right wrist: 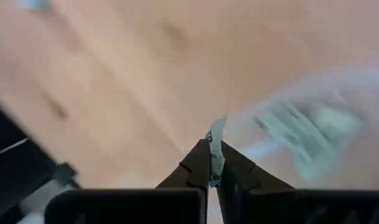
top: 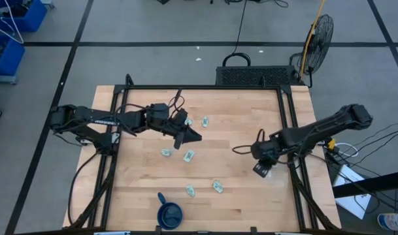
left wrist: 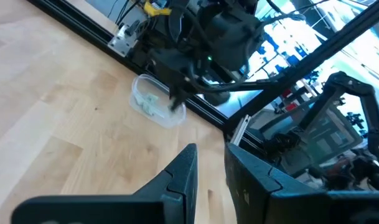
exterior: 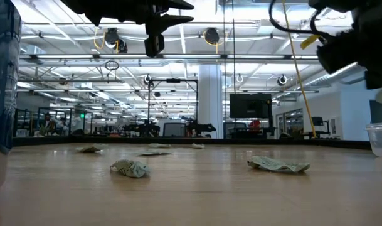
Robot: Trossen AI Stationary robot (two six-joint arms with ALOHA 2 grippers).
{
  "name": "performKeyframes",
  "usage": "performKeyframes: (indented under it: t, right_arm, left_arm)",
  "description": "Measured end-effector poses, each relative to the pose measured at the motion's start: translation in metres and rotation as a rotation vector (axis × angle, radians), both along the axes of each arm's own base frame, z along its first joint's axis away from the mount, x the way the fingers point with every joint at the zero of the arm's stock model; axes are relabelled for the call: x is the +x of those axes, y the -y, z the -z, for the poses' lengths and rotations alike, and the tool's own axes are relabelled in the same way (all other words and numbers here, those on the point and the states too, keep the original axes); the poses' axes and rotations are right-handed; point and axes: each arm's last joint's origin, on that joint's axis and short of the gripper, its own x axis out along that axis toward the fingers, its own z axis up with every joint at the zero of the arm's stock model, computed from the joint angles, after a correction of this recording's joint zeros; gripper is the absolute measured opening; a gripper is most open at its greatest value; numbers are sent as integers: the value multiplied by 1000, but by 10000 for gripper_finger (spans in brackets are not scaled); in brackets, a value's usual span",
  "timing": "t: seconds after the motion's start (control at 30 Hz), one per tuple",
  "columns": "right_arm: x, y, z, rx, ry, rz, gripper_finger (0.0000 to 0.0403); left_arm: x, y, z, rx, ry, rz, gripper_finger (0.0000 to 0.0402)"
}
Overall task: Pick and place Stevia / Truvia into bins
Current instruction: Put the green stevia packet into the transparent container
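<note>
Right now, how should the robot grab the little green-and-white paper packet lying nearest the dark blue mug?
Come straight down from above and pinch across the middle of the small pale green-and-white paper sachet, over its two long edges. It lies flat on the wooden table, so no side offers a hold. The left end effector is free, open.

You have a dark blue mug at the wooden surface's near edge; a floor fan stands beyond.
</note>
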Motion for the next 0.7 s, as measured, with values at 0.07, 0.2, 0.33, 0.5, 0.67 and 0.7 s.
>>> performKeyframes:
  t: [0.07, 0.2, 0.33, 0.5, 0.67, 0.7]
  right_arm:
    - [-7, 1, -1, -21, -51, 33, 9]
    - [-12, -1, -2, -11, -72, 10, 13]
    - [-16, -3, 4, 4, -114, 16, 14]
    - [-26, -5, 20, 74, -218, 57, 15]
    - [-31, -5, 38, 81, -231, 85, 23]
    - [-31, -5, 39, 84, -221, 85, 27]
  left_arm:
    - [0, 0, 0, 0, 0, 0, 86]
    - [0, 0, 0, 0, 0, 1, 86]
    - [0, 0, 0, -2, -1, 0, 86]
    - [0, 0, 0, -3, -1, 0, 86]
    - [0, 0, 0, -3, -1, 0, 86]
    - [0, 0, 0, -3, -1, 0, 86]
